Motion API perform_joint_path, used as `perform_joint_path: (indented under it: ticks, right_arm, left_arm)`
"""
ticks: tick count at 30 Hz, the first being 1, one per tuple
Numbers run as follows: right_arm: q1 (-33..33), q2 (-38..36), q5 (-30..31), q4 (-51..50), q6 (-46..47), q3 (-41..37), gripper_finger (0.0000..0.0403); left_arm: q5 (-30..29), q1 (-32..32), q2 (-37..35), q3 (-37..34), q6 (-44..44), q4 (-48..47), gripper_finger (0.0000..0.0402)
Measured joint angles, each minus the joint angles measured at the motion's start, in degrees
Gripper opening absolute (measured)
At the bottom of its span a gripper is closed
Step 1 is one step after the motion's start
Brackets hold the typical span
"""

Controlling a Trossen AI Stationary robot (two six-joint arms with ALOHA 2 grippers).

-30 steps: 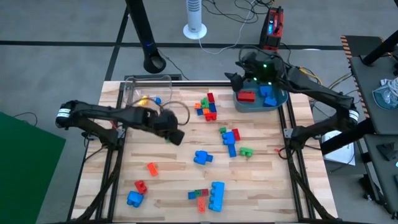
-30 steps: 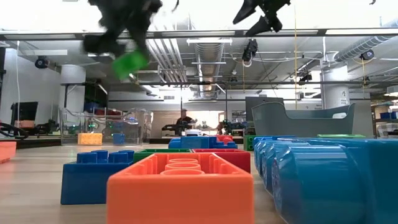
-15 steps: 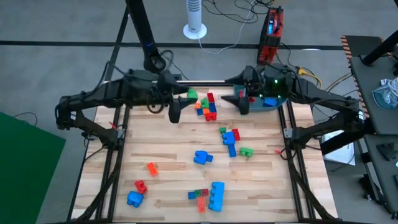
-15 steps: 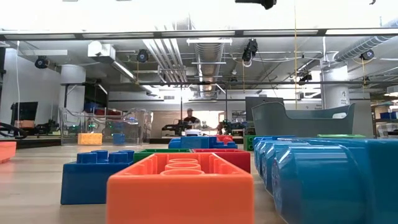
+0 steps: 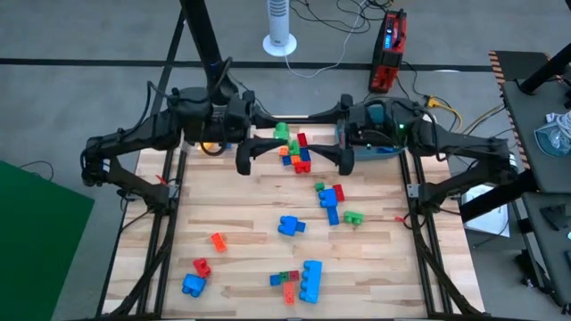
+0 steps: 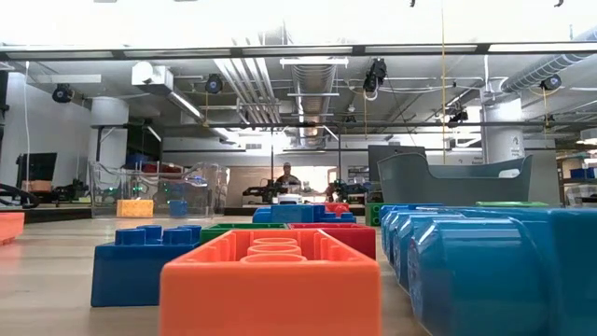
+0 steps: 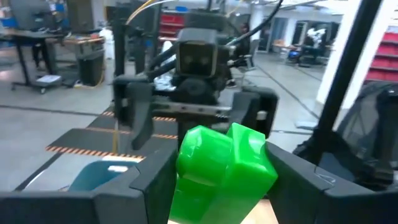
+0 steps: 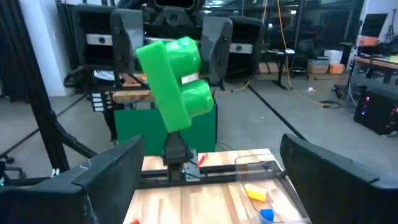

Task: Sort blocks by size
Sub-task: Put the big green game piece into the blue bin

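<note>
Both arms are raised over the far part of the counter (image 5: 375, 267), facing each other. The left gripper (image 5: 268, 143) has its jaws closed on a green block (image 5: 282, 134), held in the air above the far middle of the counter; in the right wrist view that block (image 8: 174, 81) sits clamped between the two dark fingers (image 8: 211, 40), tilted. The right gripper (image 5: 332, 147) is just right of it, jaws spread wide and holding nothing, with the green block in the open space ahead of them. Below and between the two grippers a small cluster of red, orange, green and blue blocks (image 5: 297, 153) lies near the far edge. Mid-counter are a blue, red and green group (image 5: 331, 198), a small green block (image 5: 354, 217) and a chunky blue one (image 5: 291, 226). Toward the near edge sit an orange block (image 5: 219, 240), a red one (image 5: 202, 266), a blue one (image 5: 193, 284) and a long blue block with small red and green ones beside it (image 5: 303, 280). The left strip of the counter and the stretch right of the mid group are bare wood. A teal tub (image 5: 388, 147) at the far right corner and a clear box (image 5: 201, 147) at the far left are mostly hidden under the arms. The low view shows neither gripper, only blocks near the camera on the wood.
</note>
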Motion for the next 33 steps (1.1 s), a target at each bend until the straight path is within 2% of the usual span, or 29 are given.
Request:
perform_joint_path:
  ticks: [6, 15, 24, 28, 33]
  right_arm:
    - [0.78, 3.85, -3.37, 0.38, 0.55, 4.02, 0.0363]
    - [1.68, 7.82, -3.36, -0.23, 0.11, 7.16, 0.0363]
    - [1.75, 9.26, -1.42, -0.10, -4.68, 8.96, 0.0361]
    - [1.73, 9.35, -1.23, -0.52, -6.30, 9.05, 0.0325]
    - [1.73, 9.78, -1.03, -0.64, -7.78, 9.07, 0.0230]
  left_arm:
    - [0.99, 0.26, 0.83, -0.02, 2.69, 0.72, 0.0197]
    - [0.97, 1.00, 2.97, 0.33, 3.25, 3.10, 0.0197]
    - [0.54, 1.16, 3.76, 0.33, 0.63, 3.95, 0.0197]
    - [0.48, 1.16, 3.80, 0.33, 0.39, 4.93, 0.0197]
    - [0.53, 1.42, 4.23, 0.33, 0.14, 5.45, 0.0197]
